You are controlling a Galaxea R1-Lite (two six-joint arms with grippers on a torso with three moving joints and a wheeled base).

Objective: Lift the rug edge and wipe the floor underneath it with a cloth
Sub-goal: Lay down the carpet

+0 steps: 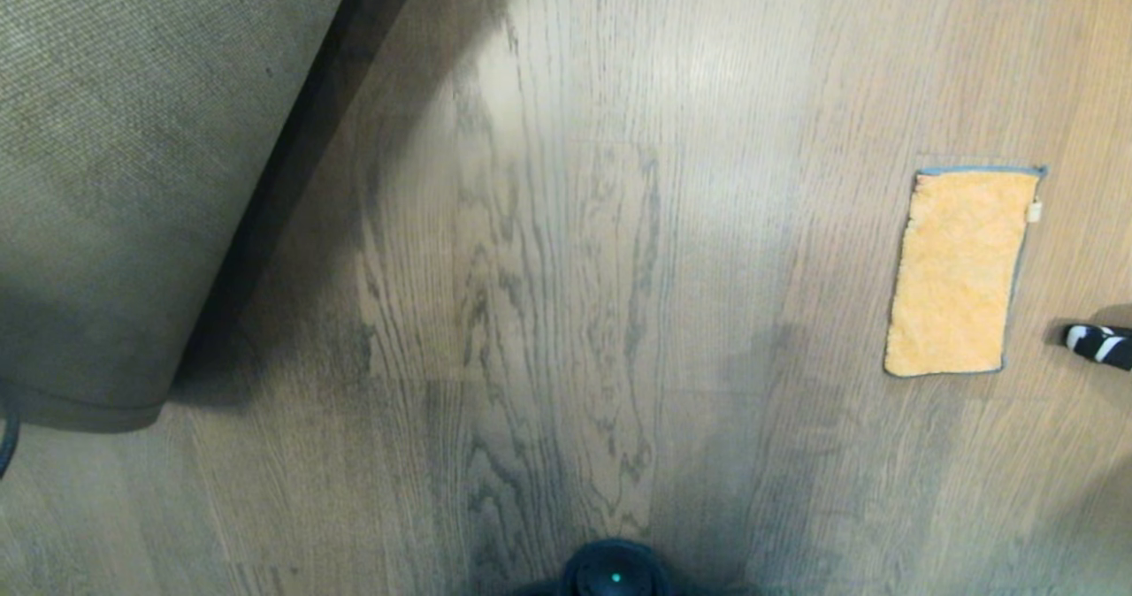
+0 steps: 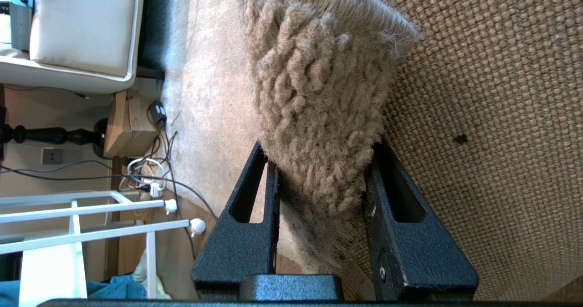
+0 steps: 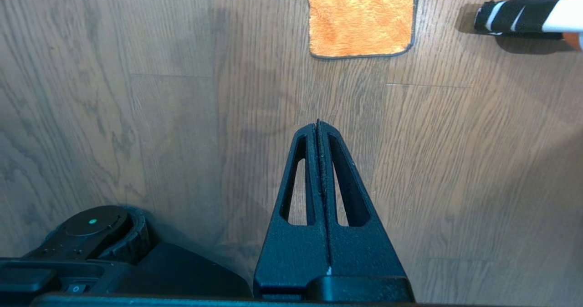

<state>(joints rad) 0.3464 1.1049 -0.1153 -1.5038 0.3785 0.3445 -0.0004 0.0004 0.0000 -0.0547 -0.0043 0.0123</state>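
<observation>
Closest in, the left pincer point(image 2: 319, 170) has its two black fingers clamped on the rug edge point(image 2: 314, 129), a thick fold of pale grey-beige looped pile bunched between them. Just past the fingertips the woven mesh backing of the rug point(image 1: 133, 163) faces outward, so the grip is there to keep the corner peeled up and the boards below bare for wiping. From the head, that raised flap hangs on the robot's left, casting a dark shadow along its border.

Over to the right pincer point(image 3: 318, 125): fingers pressed flat together, pinching nothing, hovering above the brown wood-grain plank floor point(image 1: 566, 295). Ahead of its tips, well apart, lies the small rectangular orange fluffy microfibre cloth point(image 3: 361, 17), flat and untouched, grey edging showing; reaching it looks like the next job. Beside the cloth sits a black-and-white striped object point(image 3: 514, 17), only partly visible.

No brand or legible writing anywhere; the cloth's white tag point(image 1: 1033, 212) is too small to read.
</observation>
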